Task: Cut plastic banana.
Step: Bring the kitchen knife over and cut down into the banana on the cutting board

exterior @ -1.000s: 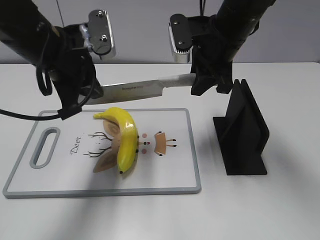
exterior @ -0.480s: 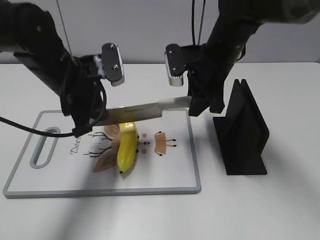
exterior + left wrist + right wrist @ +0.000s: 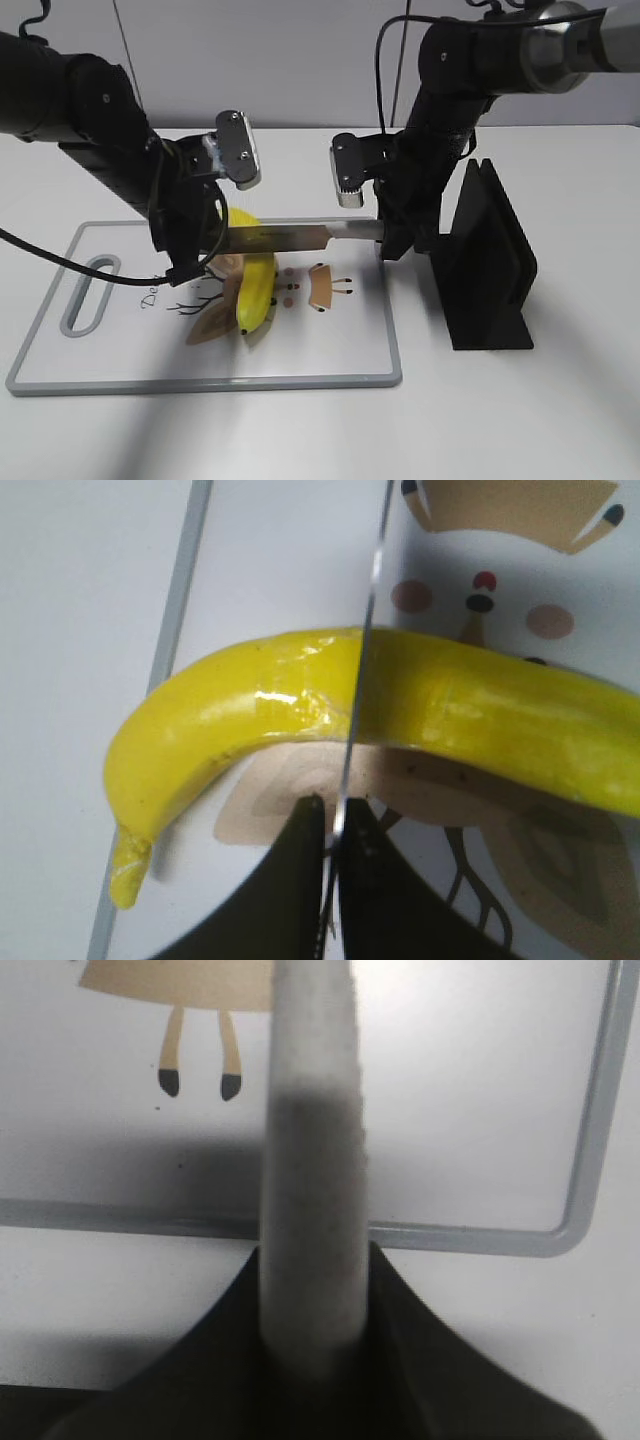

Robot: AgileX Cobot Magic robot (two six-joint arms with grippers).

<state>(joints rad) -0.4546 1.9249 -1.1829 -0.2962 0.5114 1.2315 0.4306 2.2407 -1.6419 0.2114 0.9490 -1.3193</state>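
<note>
The yellow plastic banana (image 3: 256, 290) lies on the white cutting board (image 3: 330, 345). A knife (image 3: 285, 238) lies level across the banana's upper part, its blade edge touching the banana (image 3: 250, 715) in the left wrist view. My left gripper (image 3: 190, 245) is shut on the knife blade's tip end (image 3: 340, 825). My right gripper (image 3: 395, 232) is shut on the knife's grey handle (image 3: 312, 1210). The banana's stem (image 3: 128, 865) points left, along the board's far edge.
A black knife stand (image 3: 487, 270) stands on the table right of the board, close to my right arm. The board has a handle slot (image 3: 88, 293) at its left end and deer drawings (image 3: 322, 287) printed on it.
Both arms have lowered the knife from well above the board down onto the banana. The banana has moved slightly toward the board's far edge.
</note>
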